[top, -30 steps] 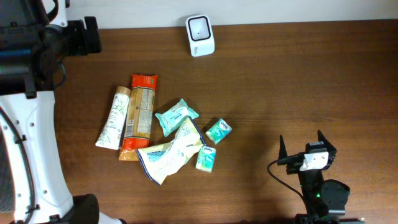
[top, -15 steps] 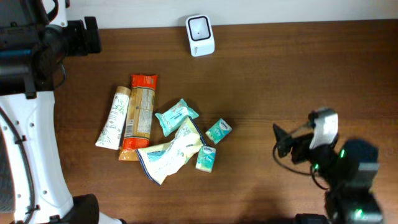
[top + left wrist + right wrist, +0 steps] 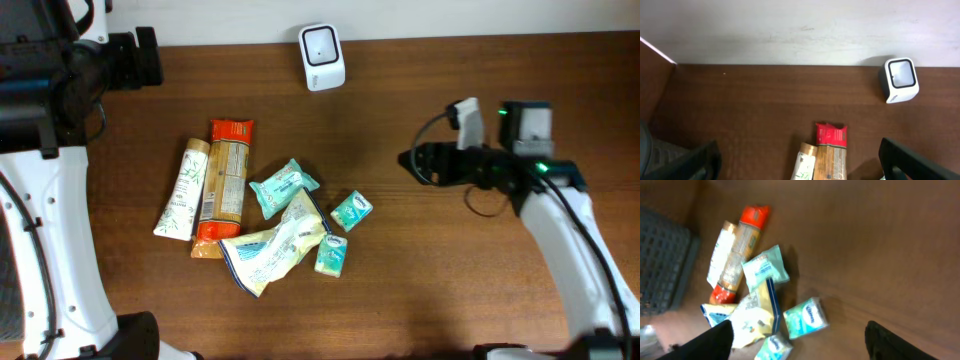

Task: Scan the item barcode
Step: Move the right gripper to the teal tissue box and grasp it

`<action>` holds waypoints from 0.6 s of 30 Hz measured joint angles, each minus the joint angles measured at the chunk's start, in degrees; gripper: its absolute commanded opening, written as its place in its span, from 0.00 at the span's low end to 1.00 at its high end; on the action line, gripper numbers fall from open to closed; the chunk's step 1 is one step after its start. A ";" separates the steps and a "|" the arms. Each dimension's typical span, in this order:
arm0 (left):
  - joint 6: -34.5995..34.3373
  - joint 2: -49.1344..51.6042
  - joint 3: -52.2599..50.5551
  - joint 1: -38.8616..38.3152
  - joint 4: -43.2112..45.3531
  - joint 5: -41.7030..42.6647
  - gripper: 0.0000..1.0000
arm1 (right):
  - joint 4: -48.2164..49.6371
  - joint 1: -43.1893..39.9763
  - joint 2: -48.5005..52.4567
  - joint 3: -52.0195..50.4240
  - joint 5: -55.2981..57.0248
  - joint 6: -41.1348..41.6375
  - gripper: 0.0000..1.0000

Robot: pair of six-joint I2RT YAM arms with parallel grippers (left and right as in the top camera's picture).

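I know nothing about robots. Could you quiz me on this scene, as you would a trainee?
1. True or false: the white box-shaped barcode scanner lies in the heap of packets.
2. How many teal tissue packs are there? A two, B three, C five.
3. What does the right gripper hold?
Key: 1 false, it stands apart from them; 2 B; 3 nothing, it is open.

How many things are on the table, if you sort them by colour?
Teal packets: 3
Orange and red packet: 1
White tube: 1
White and blue bag: 1
White scanner: 1
Total: 7
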 measured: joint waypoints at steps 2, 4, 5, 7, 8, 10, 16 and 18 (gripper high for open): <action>0.00 0.00 0.00 -0.02 -0.09 0.00 0.99 | -2.43 3.37 5.81 3.96 2.38 1.95 0.78; 0.00 0.00 0.00 0.00 -0.07 0.00 0.99 | -6.91 7.15 12.20 11.23 7.23 2.97 0.76; 0.00 0.00 0.00 -0.02 -0.04 0.00 0.99 | -9.49 8.44 14.43 14.38 9.42 3.19 0.74; 0.00 0.00 0.00 0.00 -0.07 0.00 0.99 | -12.55 10.58 19.04 20.20 13.20 4.00 0.61; 0.00 0.00 0.00 0.00 -0.07 0.00 0.99 | -13.33 11.45 21.94 22.12 15.37 5.18 0.54; 0.00 0.00 0.00 0.00 -0.09 0.00 0.99 | -14.67 11.67 25.14 22.49 16.74 7.37 0.53; 0.00 0.00 0.00 -0.02 -0.09 0.00 0.99 | -15.28 14.32 31.30 22.49 17.05 5.49 0.58; 0.00 0.00 0.00 0.00 -0.09 0.00 0.99 | -15.58 18.40 31.45 22.51 17.05 1.31 0.66</action>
